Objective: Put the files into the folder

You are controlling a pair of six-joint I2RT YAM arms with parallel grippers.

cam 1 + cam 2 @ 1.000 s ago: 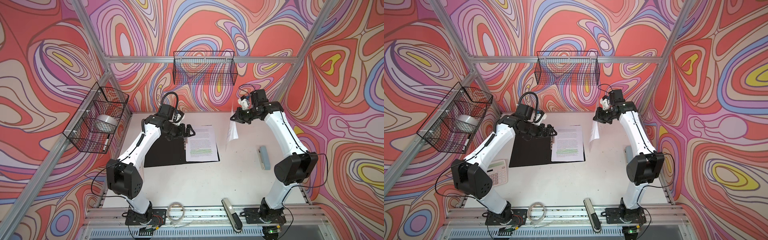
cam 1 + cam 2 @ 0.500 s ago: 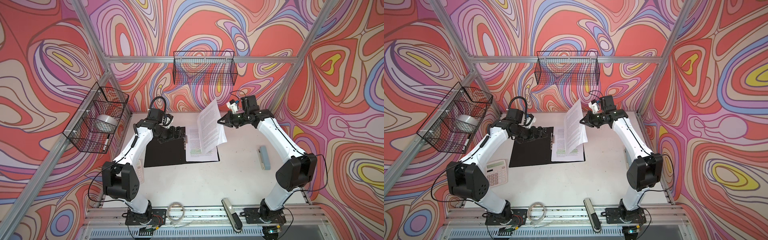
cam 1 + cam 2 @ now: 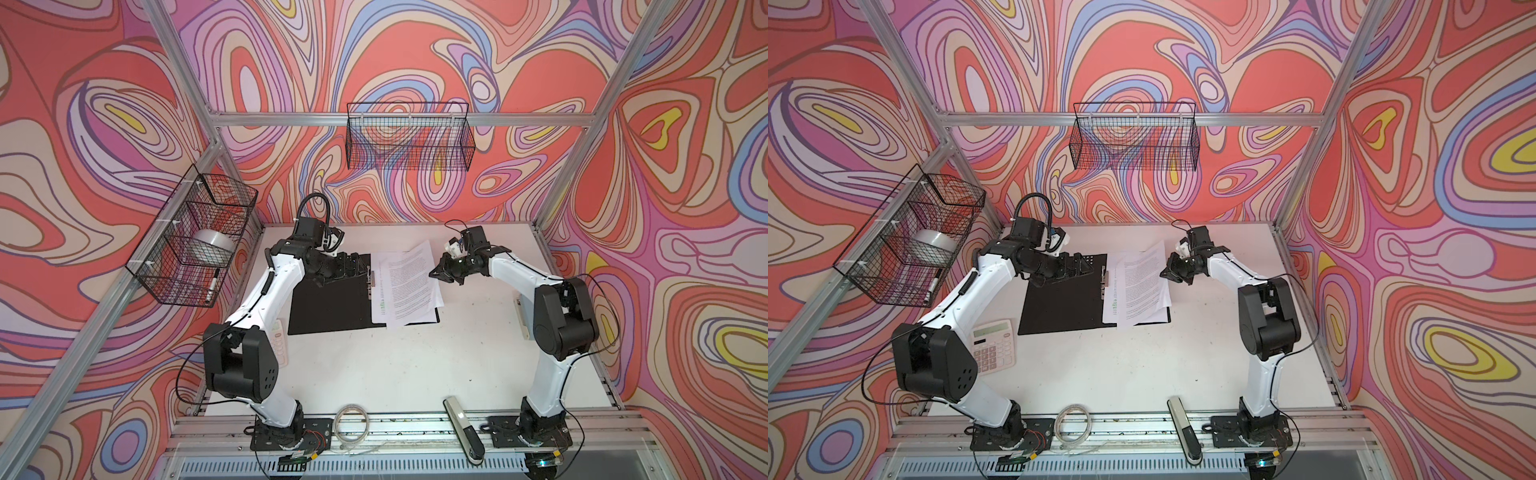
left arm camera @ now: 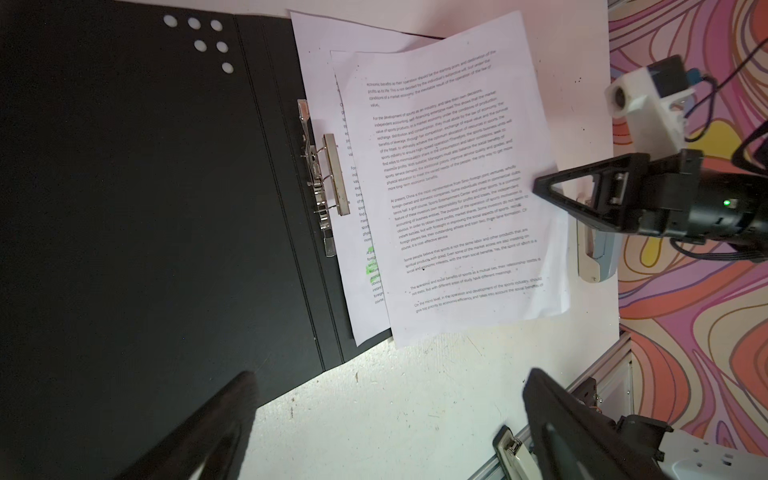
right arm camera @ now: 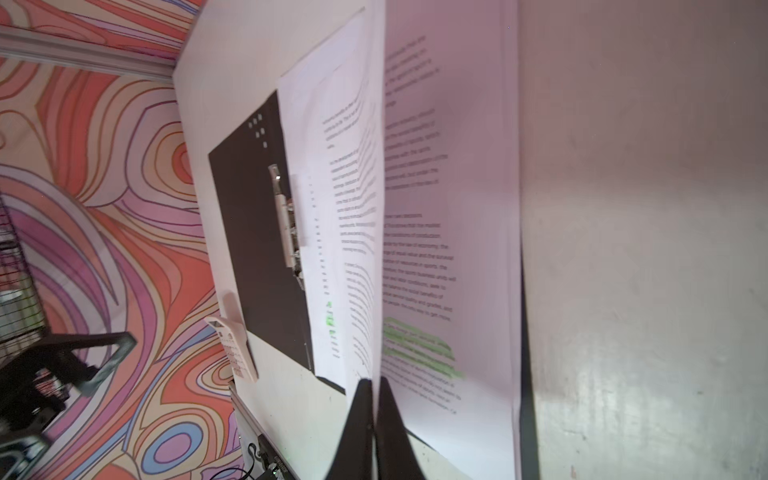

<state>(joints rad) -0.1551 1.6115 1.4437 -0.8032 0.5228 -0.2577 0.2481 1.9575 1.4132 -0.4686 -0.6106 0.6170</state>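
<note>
Since one second ago the right gripper [image 3: 434,274] has been carrying its sheet from the bare side of the desk [image 3: 395,365] over to the folder [image 3: 328,307], and the left gripper [image 3: 352,268] has been drawing back a little from the sheets. Now the top sheet [image 3: 409,286] is lying skewed over the lower sheet [image 3: 380,309] on the right half of the open folder, which is lying flat in the middle of the desk. The right gripper is pressing its jaws together on the top sheet's right edge, which is looking a little lifted in the right wrist view. The left gripper is hanging spread and empty above the black left half. I am worrying about three things. The top sheet is sticking out past the folder's right and near edges, so releasing here would be leaving it crooked. Its left edge is lying apart from the spine clip [image 4: 322,178], so the clip is probably not catching it. Pulling away before opening would be dragging the top sheet off. No brand is showing. In the left wrist view I am reading only pieces: "economic benefits", "At present, China", "Some people believe that sports".
</note>
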